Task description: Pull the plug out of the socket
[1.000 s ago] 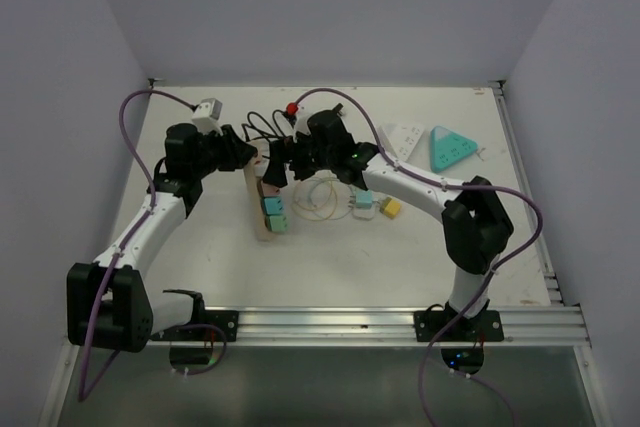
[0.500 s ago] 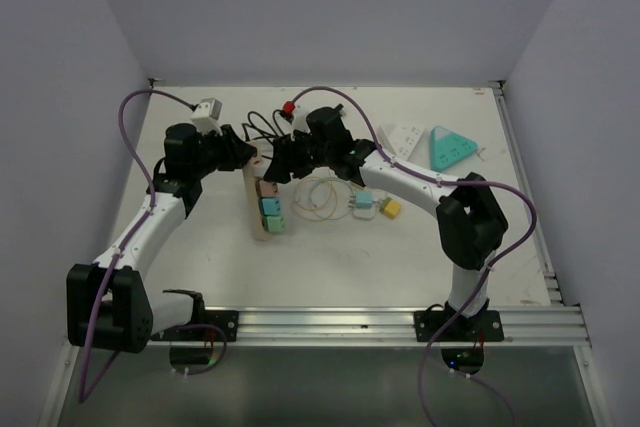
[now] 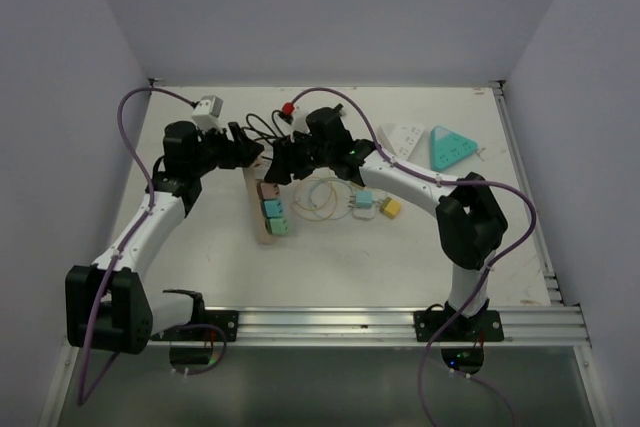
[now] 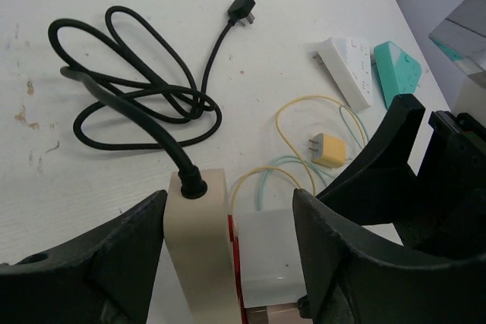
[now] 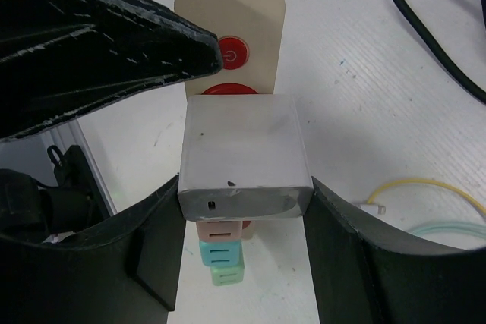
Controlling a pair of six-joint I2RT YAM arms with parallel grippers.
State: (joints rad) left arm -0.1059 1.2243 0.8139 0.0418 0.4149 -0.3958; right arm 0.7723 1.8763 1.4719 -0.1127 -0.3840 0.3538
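Right jaws pinching white plug point(image 5: 243, 149) on strip point(image 5: 228, 5); left jaws spread, straddling strip's cord end beside plug.

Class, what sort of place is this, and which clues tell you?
Probably a robotics lab test cell: plain walls box in a white table; left arm and right arm are bolted to a metal rail; a power strip is the prop.

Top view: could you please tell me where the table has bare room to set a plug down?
Bare: the near stretch between the power strip and the front rail, and the back edge behind the teal socket. Crowded: mid-table around the black cable and yellow plug.
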